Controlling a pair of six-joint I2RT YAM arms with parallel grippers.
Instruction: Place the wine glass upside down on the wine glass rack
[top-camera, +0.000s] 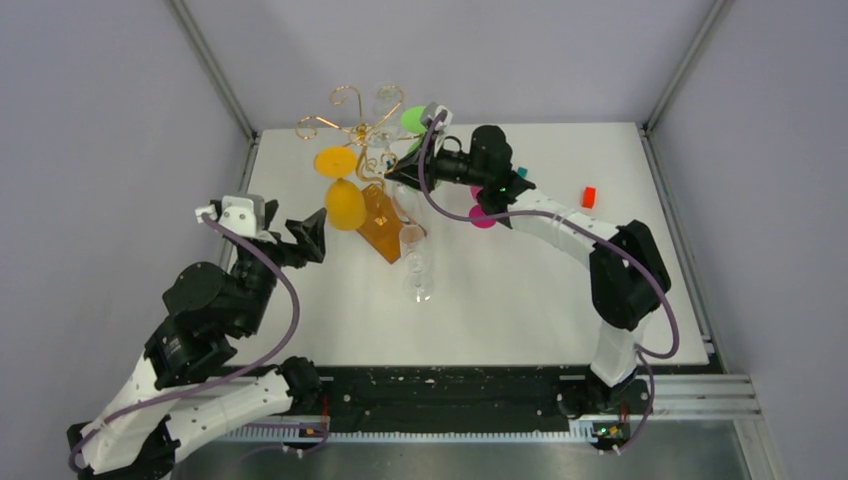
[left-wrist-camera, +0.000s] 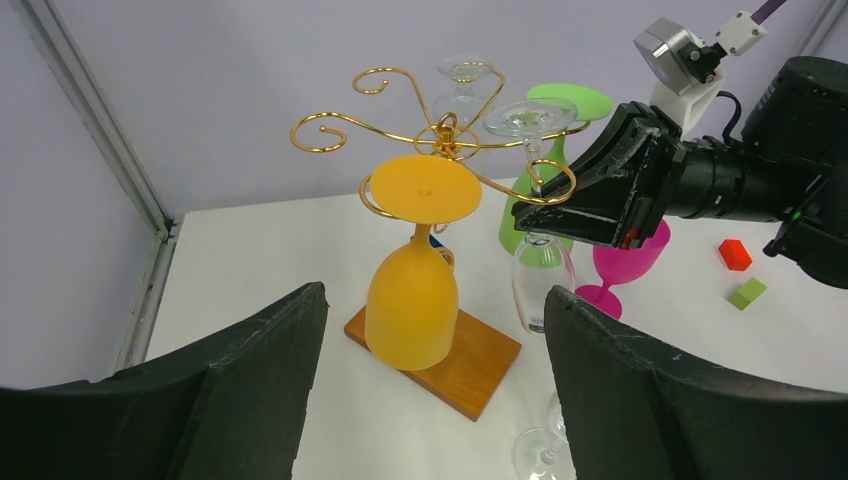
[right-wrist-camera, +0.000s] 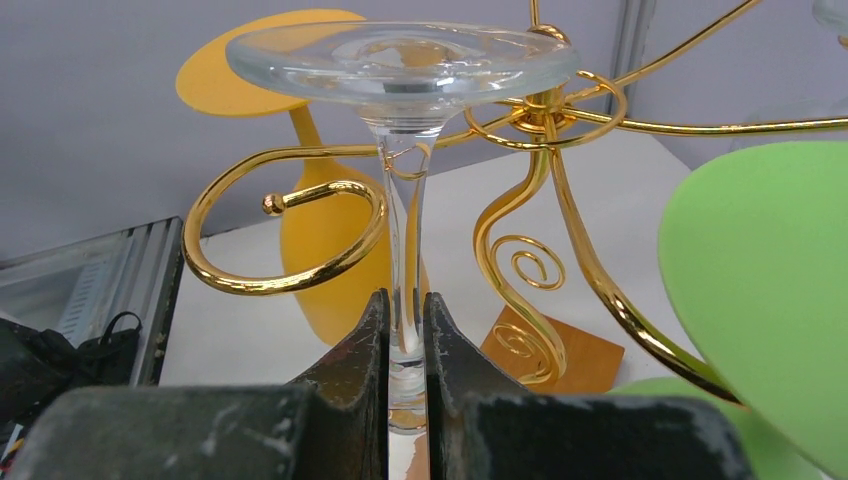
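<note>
The wine glass rack (top-camera: 350, 125) is gold wire on an orange-brown wooden base (top-camera: 383, 228), at the table's back middle. My right gripper (right-wrist-camera: 405, 305) is shut on the stem of a clear wine glass (right-wrist-camera: 400, 60) held upside down, foot on top. The stem stands beside the curl of a scroll arm (right-wrist-camera: 290, 275), with the foot just above the wire. The left wrist view shows the same glass (left-wrist-camera: 540, 275) and the right gripper (left-wrist-camera: 545, 225). My left gripper (left-wrist-camera: 437, 297) is open and empty, left of the rack (left-wrist-camera: 440, 135).
An orange glass (top-camera: 344, 203), a green glass (top-camera: 413, 120) and another clear glass (top-camera: 385, 100) hang on the rack. A clear glass (top-camera: 418, 265) stands on the table in front of the base. A pink glass (top-camera: 482, 215) stands right of it. A red block (top-camera: 589, 196) lies farther right.
</note>
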